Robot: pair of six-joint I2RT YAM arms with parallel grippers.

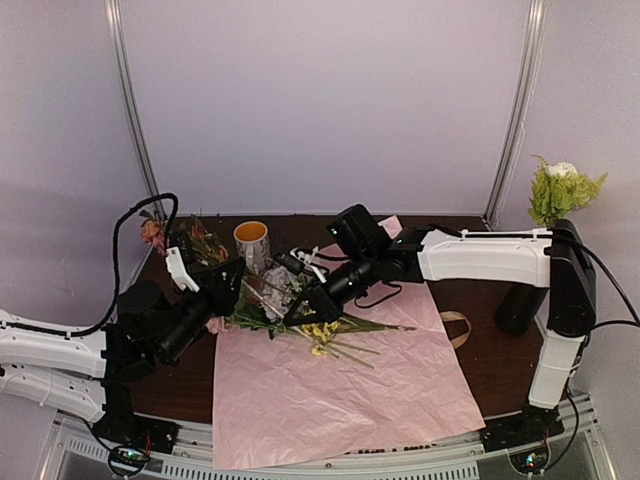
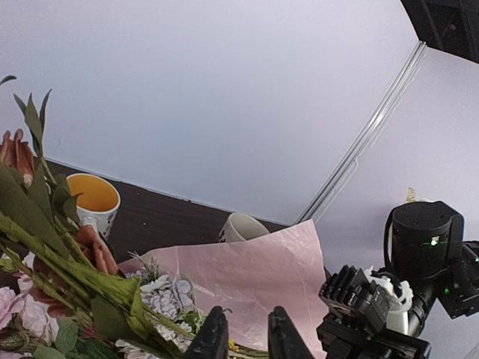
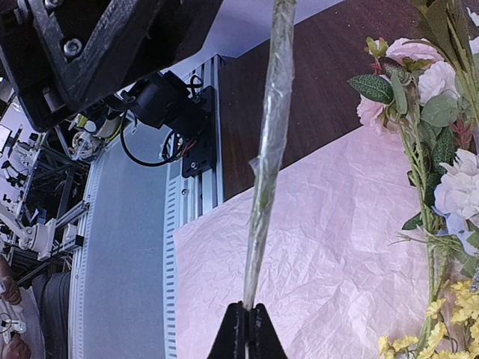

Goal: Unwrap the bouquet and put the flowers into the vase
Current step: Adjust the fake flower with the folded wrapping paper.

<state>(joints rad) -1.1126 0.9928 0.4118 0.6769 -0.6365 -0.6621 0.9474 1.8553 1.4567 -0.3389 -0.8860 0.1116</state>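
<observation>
One green stem [image 3: 271,134] is clamped in the right pincer [image 3: 246,310], whose jaws are clenched tight on its lower end. The rest of the flowers [image 1: 270,300] lie in a loose heap left of the middle of the desk [image 1: 505,375], on the far end of the pink paper [image 1: 330,400]. That sheet is spread flat toward the near edge.

The unwrapping looks largely finished. The paper is open and the beige ribbon [image 1: 455,325] lies loose just off the sheet's right side. The vase [image 1: 520,310] stands near the right edge, partly behind the right arm. A white bloom with green leaves [image 1: 562,188] shows above it and seems to stand in it, though the arm hides the join. Most of the flowers are not yet moved, so I judge the placing to be at an early stage.

The left pincer [image 2: 247,314] is raised above the flowers on the heap's left side. Its fingers stand a little apart with bare paper visible between them. I cannot tell whether they grip anything lower down.

Only the top view shows the vase, the ribbon and how both arms meet over the heap. The right wrist view alone makes the grip on the stem plain, with the stem rising clear above the paper. The left wrist view adds a cream mug [image 2: 243,224] by the far edge behind the paper. It also gives a closer look at the orange-lined mug [image 2: 93,198], which in the top view stands toward the far edge, left of the middle.
</observation>
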